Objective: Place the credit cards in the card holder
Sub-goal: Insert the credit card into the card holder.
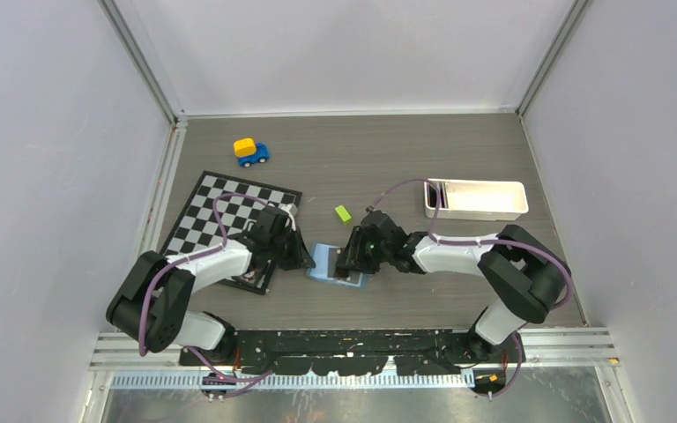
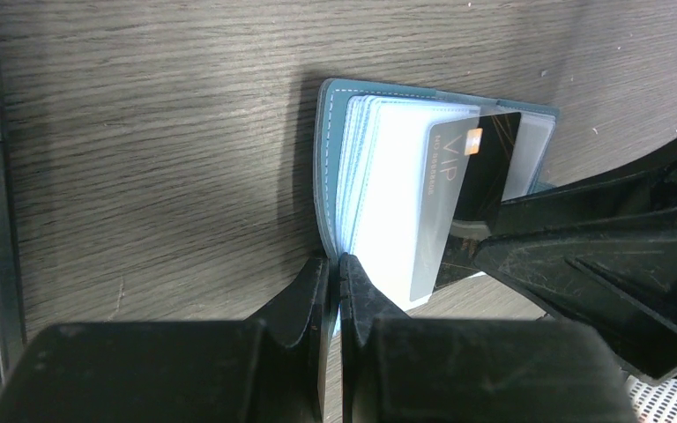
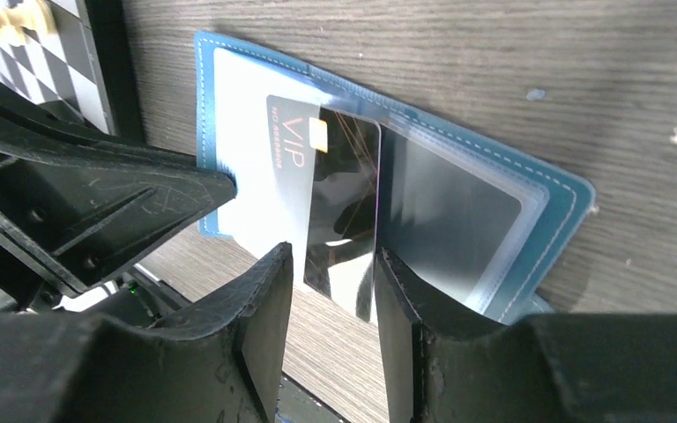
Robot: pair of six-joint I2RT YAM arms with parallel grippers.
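The dark credit card (image 3: 344, 159) bears "VIP" in pale letters beside a small gold square, and the finer line of print next to it is too small to read. The card stands partly inside a clear sleeve of the open teal card holder (image 3: 569, 207), which lies flat on the counter (image 1: 423, 145) in the lower middle of the overhead view, between the two arms. The right gripper (image 3: 332, 264) has its fingers open around the card's free end without gripping it. The left gripper (image 2: 335, 269) is pinched almost closed on the near edge of the card holder's cover and sleeves, at the bottom centre of its own view. The two grippers sit close together over the holder. The counter is dark grey wood grain with open room toward the top of the overhead frame. A checkerboard mat (image 1: 220, 211) lies at centre left, a blue and yellow toy car (image 1: 250, 152) above it, a lime-green block (image 1: 343, 213) just above the holder, and a white tray (image 1: 480, 201) at the right. Pale walls (image 1: 53, 176) close in three sides.
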